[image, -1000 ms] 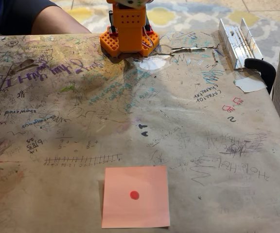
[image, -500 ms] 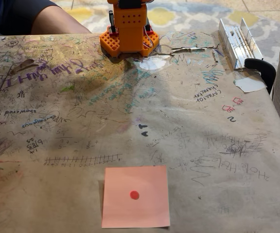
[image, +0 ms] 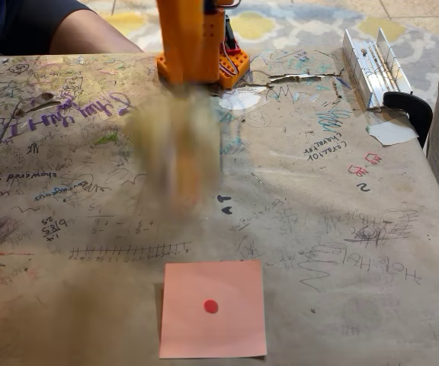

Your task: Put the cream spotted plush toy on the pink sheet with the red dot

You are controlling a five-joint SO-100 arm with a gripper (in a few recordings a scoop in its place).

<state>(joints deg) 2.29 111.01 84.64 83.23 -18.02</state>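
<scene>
A bench (image: 341,229) covered in brown paper full of pen scribbles. Near the front lies a square pink sheet with the red dot (image: 213,309), flat and bare. At the far edge stands an orange robot arm (image: 193,38); below it a cream and orange motion blur (image: 177,145) hangs over the bench, too smeared to identify. A person's leg (image: 90,34) rests at the far left. A white paper scrap (image: 392,133) lies at right.

One pink sheet (image: 213,309) bearing one red dot (image: 210,306); one white paper scrap (image: 392,133); one orange arm (image: 192,42); one metal rail (image: 375,62); one tabletop (image: 341,252).
</scene>
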